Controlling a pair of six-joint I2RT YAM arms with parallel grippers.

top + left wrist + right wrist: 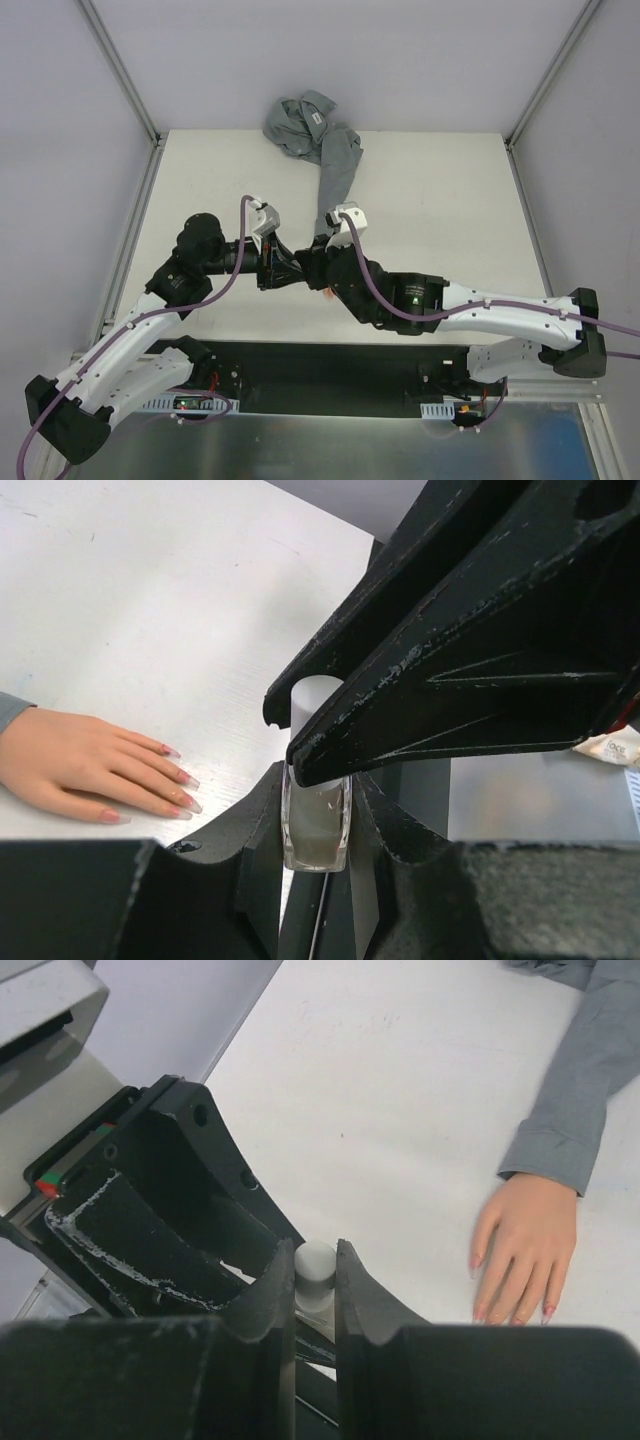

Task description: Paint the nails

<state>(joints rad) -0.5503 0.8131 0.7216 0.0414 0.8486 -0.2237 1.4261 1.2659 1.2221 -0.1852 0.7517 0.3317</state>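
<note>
Your left jaws clench the small clear glass bottle (316, 835) by its body so your right jaws, clamped on its white round cap (315, 1263), can likely unscrew it, while the long nails (188, 802) of the peach mannequin hand (70, 765) lie palm-down on the white bench (150, 610) nearby.

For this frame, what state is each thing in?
bottle: upright, capped, clamped at its body by the left tool.
cap: on the bottle, pinched by the right tool.
mannequin hand: lying palm down on the table, nothing touching it.
nails: long, pinkish; wet or dry cannot be told.
sleeve: on the wrist, bunched at its far end.
</note>
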